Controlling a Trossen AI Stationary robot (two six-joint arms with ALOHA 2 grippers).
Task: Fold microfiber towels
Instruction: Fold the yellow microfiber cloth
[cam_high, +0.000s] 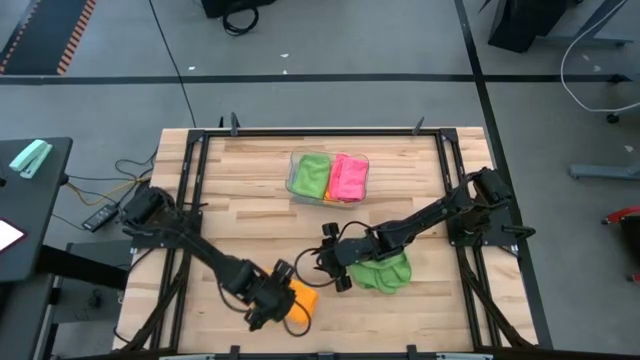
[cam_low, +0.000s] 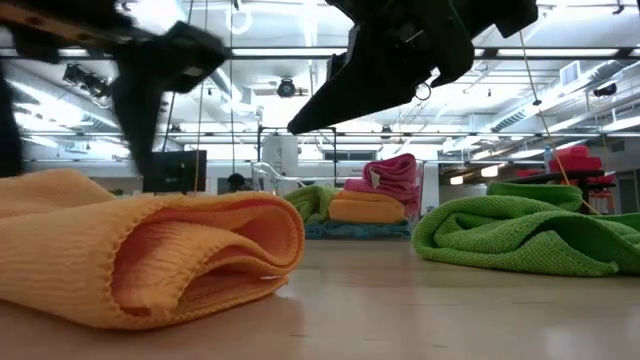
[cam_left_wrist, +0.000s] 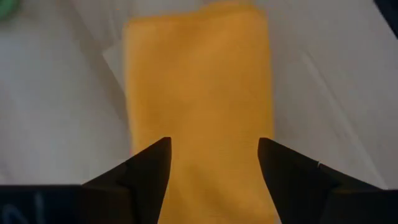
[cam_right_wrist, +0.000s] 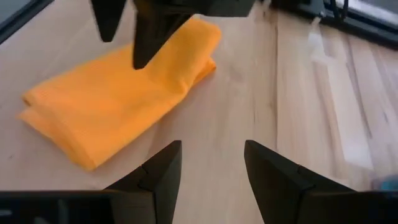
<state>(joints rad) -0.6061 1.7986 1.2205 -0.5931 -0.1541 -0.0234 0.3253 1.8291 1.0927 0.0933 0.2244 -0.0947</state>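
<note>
Orange towel (cam_left_wrist: 198, 106) folded under open, empty left pincer (cam_left_wrist: 211, 168); high and low views show tray's (cam_low: 418, 205) stacked towels.

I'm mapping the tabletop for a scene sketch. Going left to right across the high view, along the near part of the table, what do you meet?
Left gripper open over the folded orange towel → right gripper → crumpled green towel.

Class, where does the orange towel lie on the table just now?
In the high view the folded orange towel lies near the table's front edge, left of centre, under the left gripper, with the green towel to its right.
</note>
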